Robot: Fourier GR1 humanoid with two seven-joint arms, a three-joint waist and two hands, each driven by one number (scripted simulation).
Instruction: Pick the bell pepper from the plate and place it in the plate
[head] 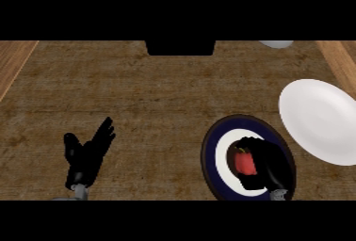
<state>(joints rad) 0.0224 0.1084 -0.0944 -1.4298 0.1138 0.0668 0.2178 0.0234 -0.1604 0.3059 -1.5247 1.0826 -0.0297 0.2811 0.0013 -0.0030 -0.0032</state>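
Small red bell pepper (244,162) at the centre of the navy-rimmed round plate (211,149), wrapped by the curled right robot hand (268,164). Probably light, smooth, slippery; best gripped across the body. Plain white plate (319,120) at two o'clock. Left robot hand (87,155) spread, resting at nine o'clock on the brown desk (153,99). No readable writing.

Right hand (268,164) curled round red bell pepper (244,163) over dark-rimmed plate (212,146); white plate (319,120) beside

A rough brown counter top (153,103) fills the space. Lighter wooden strips (15,61) run along both sides. A dark block (181,47) sits at the far edge.
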